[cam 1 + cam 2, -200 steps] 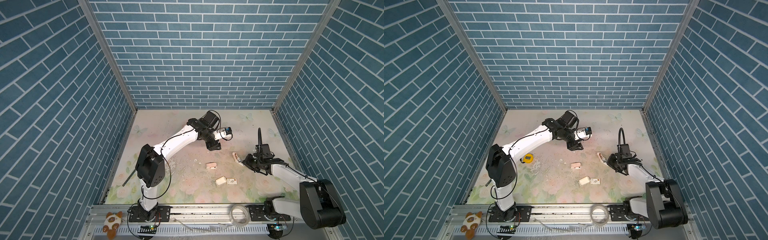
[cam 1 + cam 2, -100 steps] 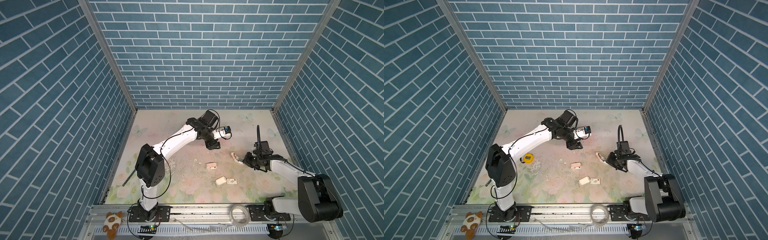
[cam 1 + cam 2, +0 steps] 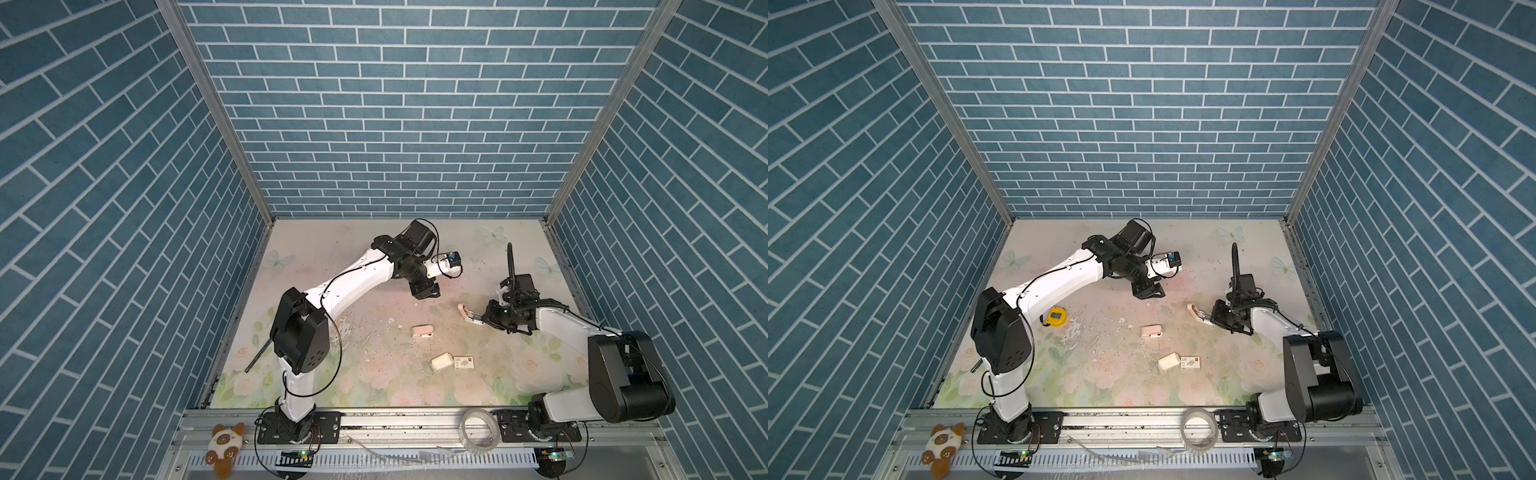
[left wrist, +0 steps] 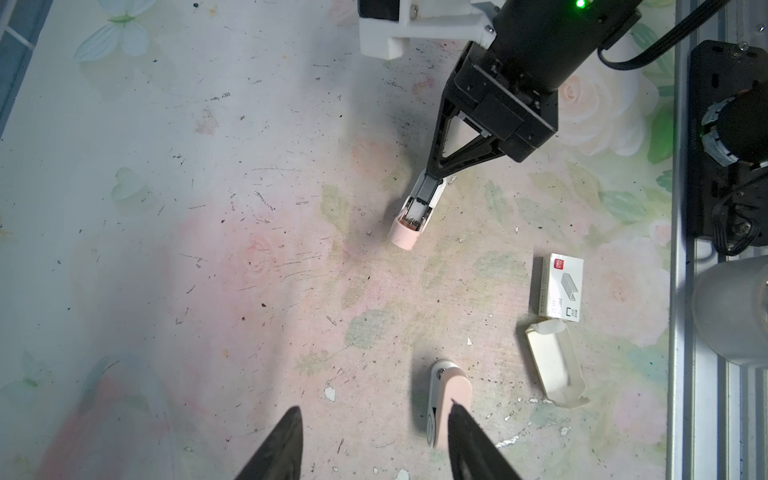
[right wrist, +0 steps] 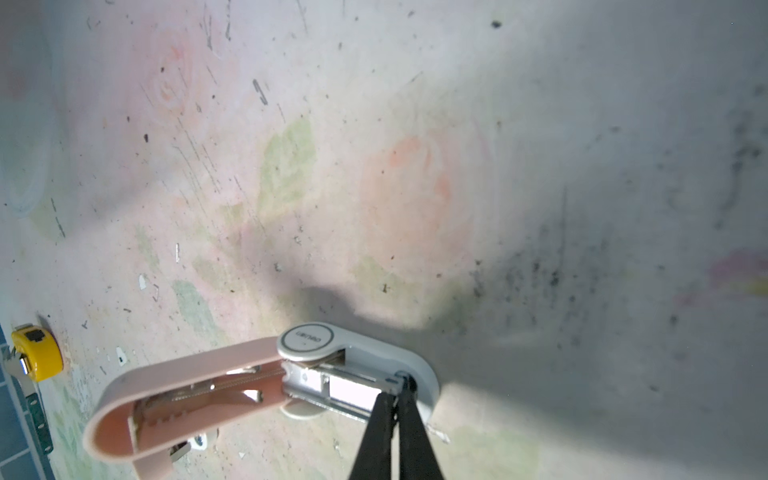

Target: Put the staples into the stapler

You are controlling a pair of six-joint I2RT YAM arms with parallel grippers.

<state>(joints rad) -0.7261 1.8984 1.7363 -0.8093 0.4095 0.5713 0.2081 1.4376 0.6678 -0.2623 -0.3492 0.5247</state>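
Pink-lidded and flipped open, the stapler (image 5: 208, 374) is met, right of centre on the floral mat (image 5: 415, 187), by the right gripper (image 5: 400, 386), just closed tip to tip at its magazine's front on something unreadable, so loading is judged under way, while the left gripper (image 4: 374, 407) is held half open, empty.

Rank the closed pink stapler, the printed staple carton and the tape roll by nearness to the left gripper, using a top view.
1. The closed pink stapler: lying just in front of the left gripper.
2. The printed staple carton: farther forward and rightward, beside the white tray.
3. The tape roll: farthest, on the front rail.
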